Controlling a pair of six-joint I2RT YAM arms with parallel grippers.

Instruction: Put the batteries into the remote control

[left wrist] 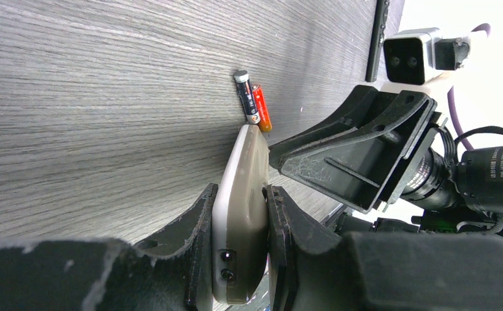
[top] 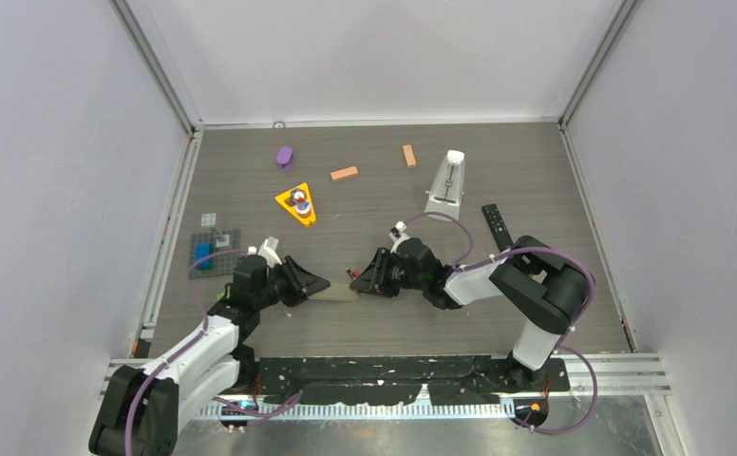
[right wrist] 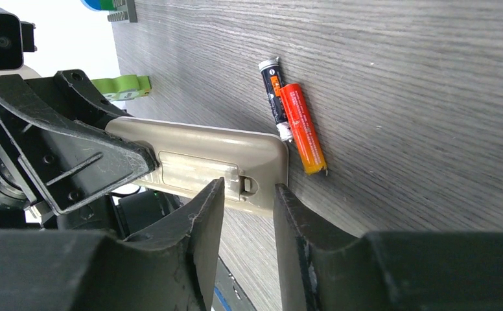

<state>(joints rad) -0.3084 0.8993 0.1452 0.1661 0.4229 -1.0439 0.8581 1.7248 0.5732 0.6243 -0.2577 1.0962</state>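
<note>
The remote control is pinched edgewise by the left hand; the right hand is spread astride its cover end. The batteries lie on the surface at one o'clock of that end. The cover should be unclipped and lifted off first.

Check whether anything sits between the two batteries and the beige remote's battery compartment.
Yes: the cover on the remote, held by the left end effector, appears still closed. The batteries lie on the table beside its end, nothing else between.
</note>
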